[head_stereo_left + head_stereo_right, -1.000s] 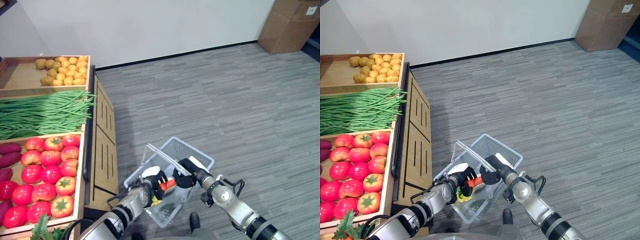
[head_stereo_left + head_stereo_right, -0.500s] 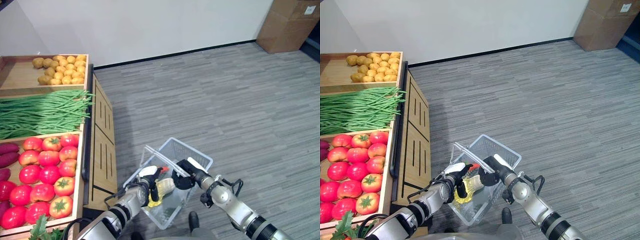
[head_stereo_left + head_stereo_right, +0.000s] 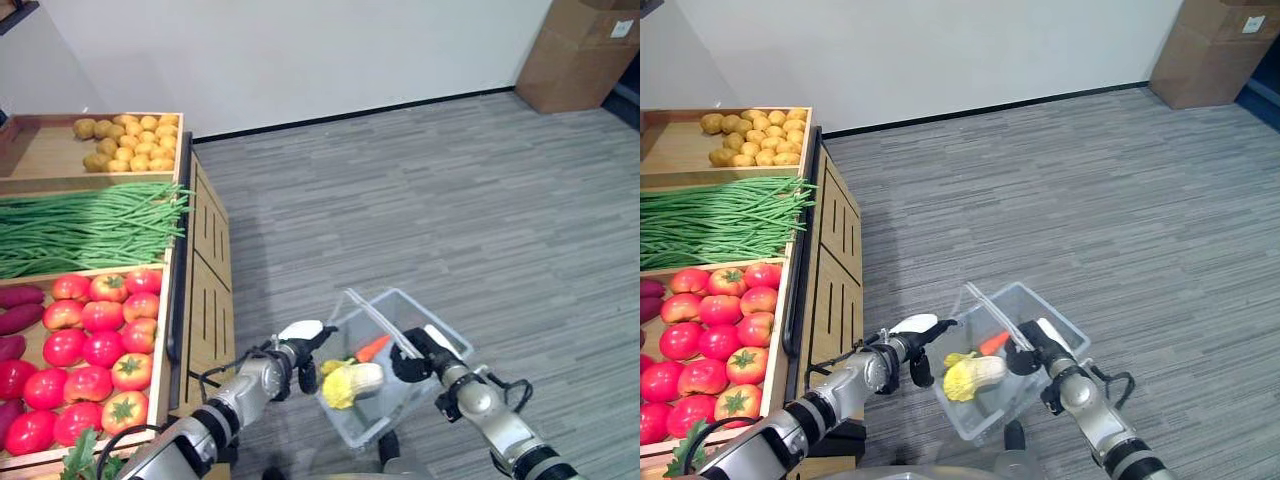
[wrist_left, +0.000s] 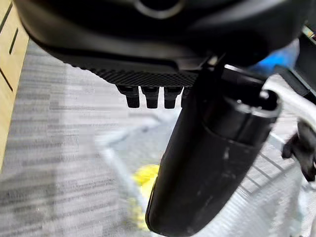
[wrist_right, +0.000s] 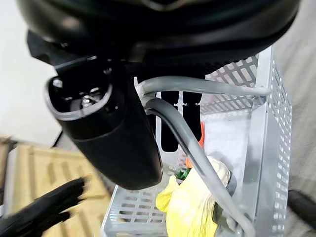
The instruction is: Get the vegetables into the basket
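Yellow-white cabbage (image 3: 352,382) lies in the plastic basket (image 3: 440,338), its long axis running across, pale end toward the right hand (image 3: 412,361), leafy end toward the left hand (image 3: 290,360). Behind it an orange carrot (image 3: 372,348) slants. Right hand's fingers curl round the basket's handle (image 5: 197,86). Left hand hangs empty beside the basket, fingers loosely extended.

Wide bare floor (image 3: 430,200) across the upper right and centre, open to pass. At the left edge, the wooden produce stand (image 3: 205,290) walling off that side. Low centre, basket (image 3: 440,345) mouth partly barred by its handles (image 3: 385,330) under the right hand (image 3: 415,360); left hand (image 3: 290,355) just beside its rim.
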Controlling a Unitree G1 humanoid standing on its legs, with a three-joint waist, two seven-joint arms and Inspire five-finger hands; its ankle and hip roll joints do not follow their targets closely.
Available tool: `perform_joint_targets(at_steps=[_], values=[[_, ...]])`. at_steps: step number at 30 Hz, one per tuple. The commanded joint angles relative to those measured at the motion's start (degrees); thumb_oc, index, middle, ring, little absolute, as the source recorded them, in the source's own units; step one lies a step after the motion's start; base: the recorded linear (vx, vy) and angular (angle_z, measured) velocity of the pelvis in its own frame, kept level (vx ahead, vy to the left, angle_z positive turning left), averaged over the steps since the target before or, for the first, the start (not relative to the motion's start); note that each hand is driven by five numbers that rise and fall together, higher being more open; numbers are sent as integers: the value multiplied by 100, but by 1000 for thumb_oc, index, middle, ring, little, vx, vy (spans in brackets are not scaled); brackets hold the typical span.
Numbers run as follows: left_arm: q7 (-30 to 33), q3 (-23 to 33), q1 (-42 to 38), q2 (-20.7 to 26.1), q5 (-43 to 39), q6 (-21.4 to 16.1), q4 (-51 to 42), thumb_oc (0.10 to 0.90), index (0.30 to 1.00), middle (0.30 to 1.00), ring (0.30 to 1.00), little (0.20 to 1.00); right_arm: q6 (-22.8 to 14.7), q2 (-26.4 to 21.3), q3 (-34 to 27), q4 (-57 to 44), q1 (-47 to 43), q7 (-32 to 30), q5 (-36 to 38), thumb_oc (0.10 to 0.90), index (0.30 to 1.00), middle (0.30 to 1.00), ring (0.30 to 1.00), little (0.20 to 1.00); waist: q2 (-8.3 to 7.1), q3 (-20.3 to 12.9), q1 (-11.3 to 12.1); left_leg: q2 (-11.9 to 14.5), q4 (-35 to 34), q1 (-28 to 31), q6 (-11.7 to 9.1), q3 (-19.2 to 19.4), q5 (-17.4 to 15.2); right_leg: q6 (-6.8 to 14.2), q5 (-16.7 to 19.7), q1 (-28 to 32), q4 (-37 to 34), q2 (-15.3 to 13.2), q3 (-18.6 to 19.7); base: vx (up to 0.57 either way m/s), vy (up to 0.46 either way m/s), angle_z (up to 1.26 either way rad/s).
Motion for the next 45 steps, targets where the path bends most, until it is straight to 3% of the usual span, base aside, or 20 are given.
perform_joint_targets(at_steps=[1,5,9,12,25,30,45], values=[[-73,353,-309,273,-423,-377,-254,900,1000,1000,1000,1000,-695,-222,-681,-151,-455,-397,-255,400,300,300,300,300,-7,-209,132,25,14,173,-194,-515,-63,328,-374,582,64,-74,-267,9,-3,11],[-79,705,11,606,-497,-318,-401,900,1000,1000,1000,1000,-656,-268,-953,464,-249,-432,-410,400,300,300,300,300,-48,-216,192,10,14,173,-188,-571,-74,322,-393,621,66,-60,-312,4,-1,11],[57,1022,274,579,-625,-232,-62,900,1000,1000,1000,1000,-575,-194,-1070,1061,-111,-482,-431,400,300,300,300,300,-73,-216,206,-13,14,183,-187,-593,-79,314,-401,643,68,-57,-332,0,7,7],[159,1245,491,393,-861,-128,491,900,1000,1000,1000,1000,-491,-100,-1073,1707,-69,-489,-493,400,300,300,300,300,-93,-215,220,-28,14,192,-178,-615,-87,306,-403,643,73,-53,-333,0,0,0],[839,1958,728,-463,-1655,74,2954,900,1000,1000,1000,1000,-508,569,-1265,4242,-56,-560,523,400,300,300,300,300,-122,-185,223,-82,14,170,-157,-649,-70,277,-407,644,101,-81,-381,0,0,0],[989,2850,863,-918,-2832,152,4160,900,1000,1000,1000,1000,-532,845,-1289,4901,-122,-488,778,400,300,300,300,300,-171,-215,247,-94,14,173,-144,-683,-78,245,-413,664,91,-81,-394,0,0,0],[1009,2853,1158,-853,-2087,178,4533,900,1000,1000,1000,1000,-505,1139,-1286,5376,78,-303,971,400,300,300,300,300,-175,-279,266,-121,14,176,-140,-722,-100,239,-428,685,81,-80,-398,5,2,3]])
